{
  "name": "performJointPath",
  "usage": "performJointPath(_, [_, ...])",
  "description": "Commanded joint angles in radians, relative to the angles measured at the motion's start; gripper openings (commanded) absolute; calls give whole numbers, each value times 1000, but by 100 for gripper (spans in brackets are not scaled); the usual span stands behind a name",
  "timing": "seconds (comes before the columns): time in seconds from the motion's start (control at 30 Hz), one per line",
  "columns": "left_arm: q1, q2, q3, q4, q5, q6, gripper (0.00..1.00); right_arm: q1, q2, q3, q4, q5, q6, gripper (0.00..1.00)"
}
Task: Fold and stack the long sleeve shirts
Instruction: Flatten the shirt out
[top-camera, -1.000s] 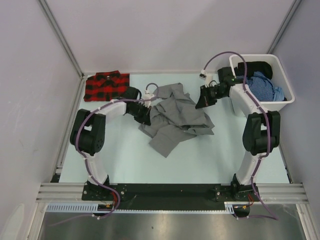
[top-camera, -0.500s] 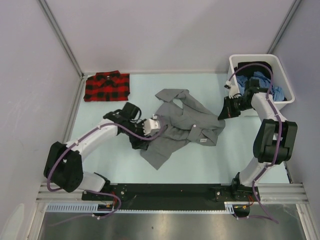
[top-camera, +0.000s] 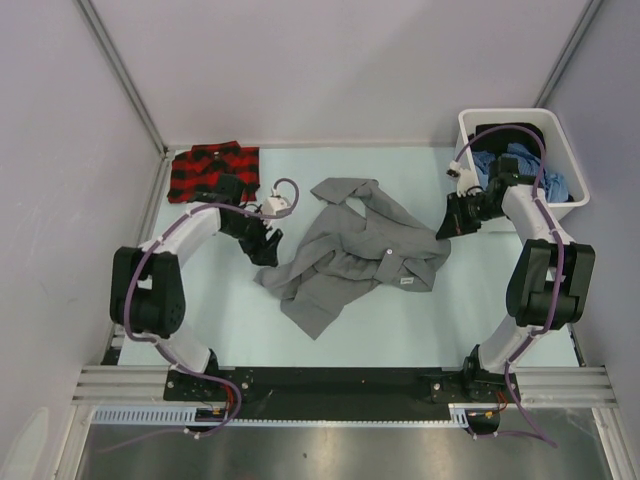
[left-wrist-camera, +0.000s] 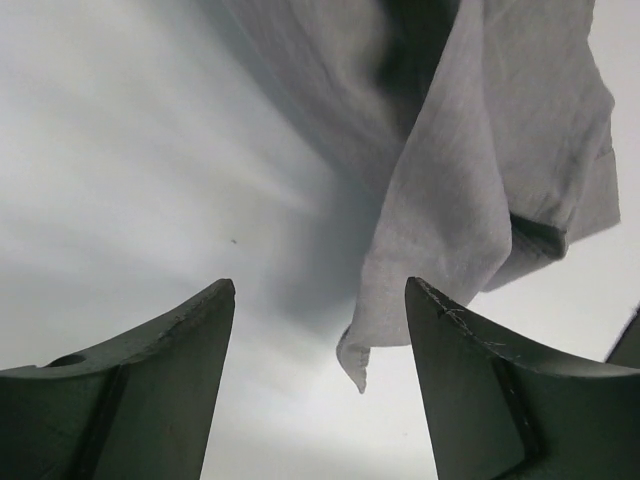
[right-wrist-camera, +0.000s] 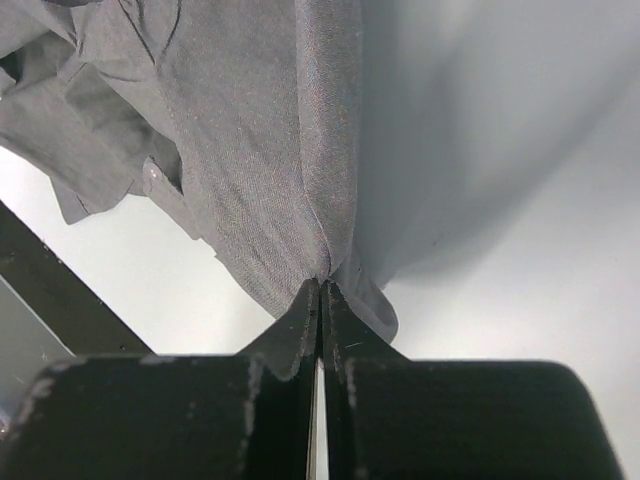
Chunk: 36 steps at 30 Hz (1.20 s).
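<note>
Reaching in from the left, elbow bent, with left gripper (top-camera: 266, 250) spread wide just beside the grey shirt (top-camera: 365, 250); pinching its right edge tight in right gripper (top-camera: 442, 231).

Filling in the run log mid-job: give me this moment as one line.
grey shirt: crumpled, unfolded | right hand: shut on its edge | left hand: open, holding nothing | red-and-black plaid shirt: folded, far-left corner

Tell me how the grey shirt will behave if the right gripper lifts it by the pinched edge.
Likely floppy: the grey shirt lies crumpled in soft folds, so it should sag and hang from the right gripper rather than keep its shape. Probably light too, since its thin edge fits inside that shut grip.
</note>
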Motion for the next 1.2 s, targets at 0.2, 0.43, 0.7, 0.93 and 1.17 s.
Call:
performJointPath(0.2, [11, 122, 38, -190, 132, 119, 59, -2, -20, 66, -12, -8, -18, 0])
performJointPath(0.43, [122, 64, 163, -210, 98, 39, 0, -2, -42, 171, 40, -37, 66, 0])
performJointPath(0.7, [189, -90, 350, -47, 66, -179, 0, -30, -42, 385, 237, -28, 267, 0])
performJointPath(0.93, [236, -343, 218, -105, 29, -102, 0, -131, -215, 289, 202, -47, 264, 0])
performJointPath(1.17, [232, -251, 391, 106, -30, -289, 0, -4, -189, 294, 484, 77, 362, 0])
